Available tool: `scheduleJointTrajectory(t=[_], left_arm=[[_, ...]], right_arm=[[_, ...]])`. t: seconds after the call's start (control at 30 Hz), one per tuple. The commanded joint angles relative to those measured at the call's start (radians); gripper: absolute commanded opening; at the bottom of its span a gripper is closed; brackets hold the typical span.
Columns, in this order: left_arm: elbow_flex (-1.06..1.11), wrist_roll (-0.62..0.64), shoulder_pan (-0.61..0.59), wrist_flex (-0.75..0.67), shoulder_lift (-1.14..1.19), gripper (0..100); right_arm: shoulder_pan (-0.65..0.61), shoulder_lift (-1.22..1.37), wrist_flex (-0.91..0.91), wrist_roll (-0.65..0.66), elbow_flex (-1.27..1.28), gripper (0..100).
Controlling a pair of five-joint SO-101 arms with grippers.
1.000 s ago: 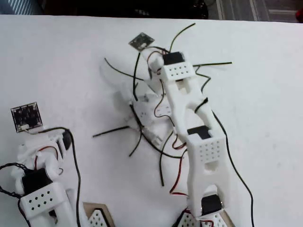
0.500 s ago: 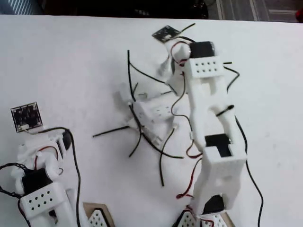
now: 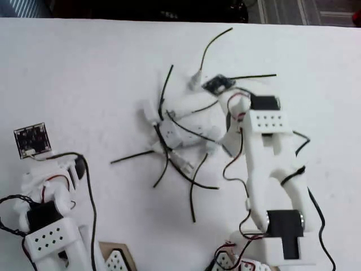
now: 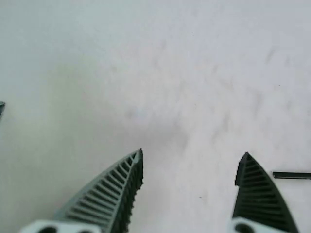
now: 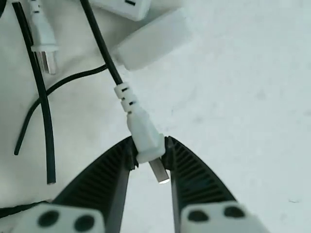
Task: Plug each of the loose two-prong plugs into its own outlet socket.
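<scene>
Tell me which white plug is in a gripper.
The plug on the black cord, clamped in the right gripper, prongs toward the wrist. The other plug lies loose on the table.

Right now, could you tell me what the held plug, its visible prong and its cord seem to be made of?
Plug: likely moulded white plastic, matte, with a ribbed strain relief.
Prong: seemingly bare metal, a flat blade glinting at its tip.
Cord: probably rubber or PVC sheath, black, smooth, bending freely.

No text, label, number or sign can be read here; the plug point(image 5: 143, 131), the outlet block point(image 3: 186, 134) and the worktop point(image 3: 67, 73) carry no legible print.
</scene>
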Motion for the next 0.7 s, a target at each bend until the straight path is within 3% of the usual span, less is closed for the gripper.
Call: scheduleJointTrajectory(t=[0.0,0.2,0.37,0.67], left_arm=[[-0.003,0.0,-0.001,-0.037,-0.015,30],[-0.003,0.0,-0.001,-0.037,-0.015,30],[-0.003,0.0,-0.001,-0.037,-0.015,30],[-0.003,0.0,-0.001,-0.037,-0.015,30]], right_arm=[[-0.002,-0.058,-0.119,0.006,0.16,2.1],[-0.058,-0.025,-0.203,0.006,0.29,3.3],[-0.074,-0.01,-0.206,0.005,0.296,13.4],[-0.082,-0.004,-0.269,0.006,0.298,13.7]])
